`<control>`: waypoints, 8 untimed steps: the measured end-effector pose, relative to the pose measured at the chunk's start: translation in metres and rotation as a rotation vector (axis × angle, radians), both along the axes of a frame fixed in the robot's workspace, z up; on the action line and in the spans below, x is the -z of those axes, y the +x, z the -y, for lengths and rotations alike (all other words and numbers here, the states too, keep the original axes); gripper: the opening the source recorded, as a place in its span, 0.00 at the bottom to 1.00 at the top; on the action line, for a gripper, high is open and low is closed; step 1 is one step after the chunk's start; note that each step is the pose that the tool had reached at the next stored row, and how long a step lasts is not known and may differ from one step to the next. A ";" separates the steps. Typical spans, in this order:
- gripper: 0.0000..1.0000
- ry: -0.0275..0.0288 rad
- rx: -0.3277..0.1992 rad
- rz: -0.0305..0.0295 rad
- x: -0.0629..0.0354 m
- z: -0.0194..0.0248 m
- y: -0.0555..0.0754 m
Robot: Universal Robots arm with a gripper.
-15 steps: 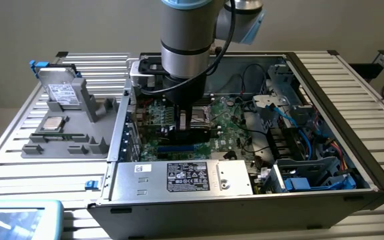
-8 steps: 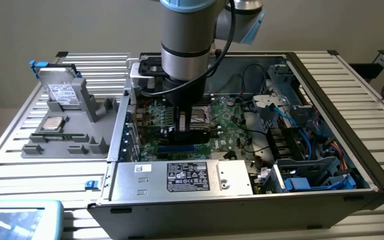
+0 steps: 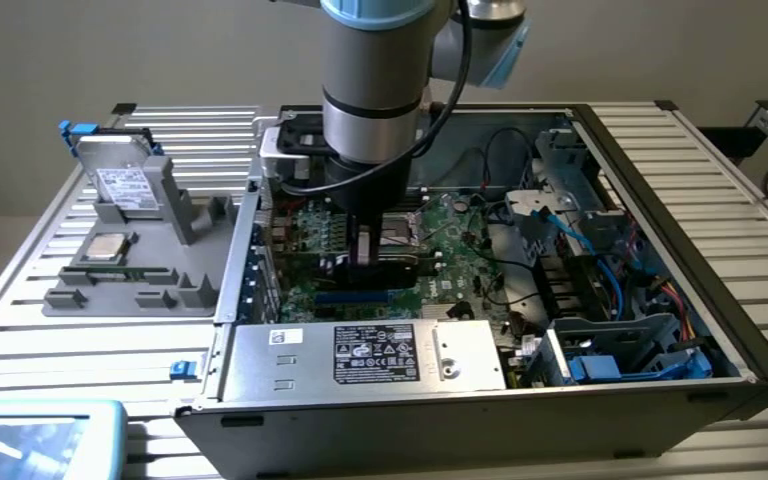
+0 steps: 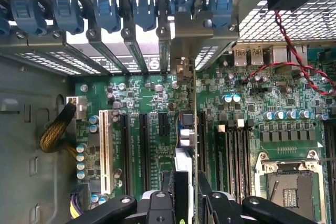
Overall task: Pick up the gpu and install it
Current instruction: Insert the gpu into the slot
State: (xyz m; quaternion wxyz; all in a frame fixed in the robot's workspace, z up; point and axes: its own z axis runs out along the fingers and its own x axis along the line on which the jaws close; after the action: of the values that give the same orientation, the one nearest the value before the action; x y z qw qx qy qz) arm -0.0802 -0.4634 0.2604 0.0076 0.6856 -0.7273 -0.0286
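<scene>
A: Entry: gpu. Held?

B: Yes, the gripper is clamped on its top edge. The card hangs at the gripper's six o'clock over the motherboard. In the exterior view its long axis runs nine-to-three, bracket toward nine.

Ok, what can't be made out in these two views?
- Whether the gpu is seated: wrist view has it edge-on; in the exterior view the arm hides its lower edge.
- Power supply label text: too small, exterior view.
</scene>
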 end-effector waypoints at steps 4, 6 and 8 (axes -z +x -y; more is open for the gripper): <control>0.28 -0.0005 0.000 -0.0121 0.0011 0.0001 0.000; 0.28 -0.0006 0.000 -0.0162 0.0012 0.0001 0.000; 0.28 -0.0004 0.000 -0.0189 0.0014 0.0001 0.000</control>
State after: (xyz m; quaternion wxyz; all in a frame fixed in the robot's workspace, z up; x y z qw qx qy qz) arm -0.0806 -0.4634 0.2590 0.0146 0.6852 -0.7273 -0.0349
